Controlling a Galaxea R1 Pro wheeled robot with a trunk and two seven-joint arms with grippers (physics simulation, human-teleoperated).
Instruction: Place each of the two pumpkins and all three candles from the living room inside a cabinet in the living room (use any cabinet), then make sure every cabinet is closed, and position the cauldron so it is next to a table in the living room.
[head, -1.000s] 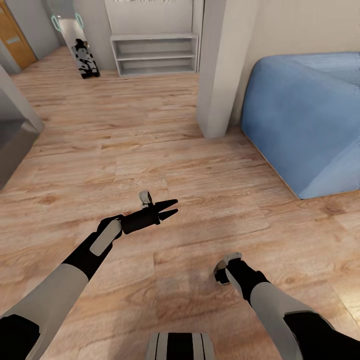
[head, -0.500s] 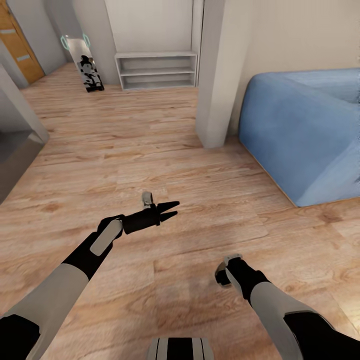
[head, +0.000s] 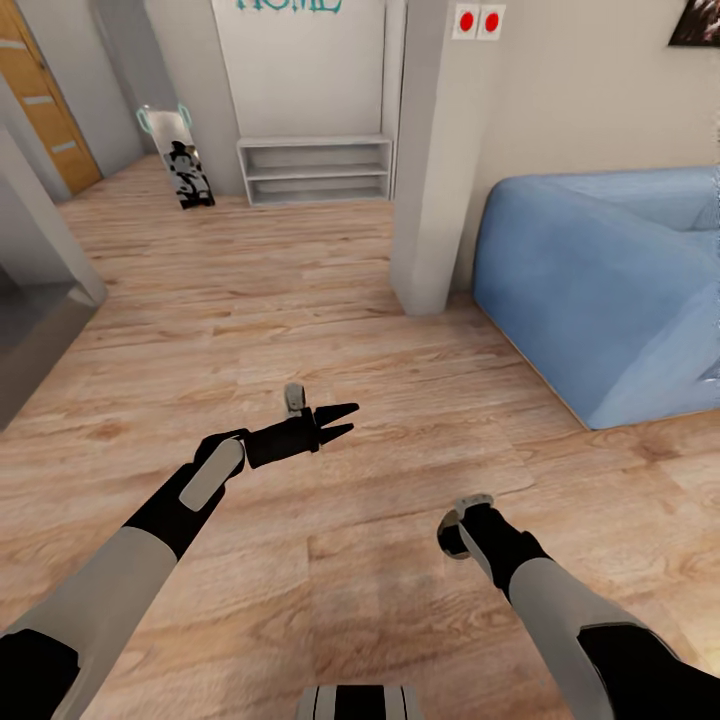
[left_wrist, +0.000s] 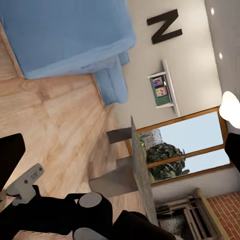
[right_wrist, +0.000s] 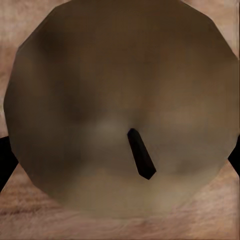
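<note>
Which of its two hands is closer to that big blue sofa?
The right. The right gripper hangs low over the wood floor, below the blue sofa's near corner; the left gripper reaches forward further toward the room's middle.

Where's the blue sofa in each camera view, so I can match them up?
Head: sofa at the right, beside the pillar.
Left wrist: sofa against the wall, bordering the floor.
Right wrist: a candle close up, over floor.
Shared landmark: the wood floor.
</note>
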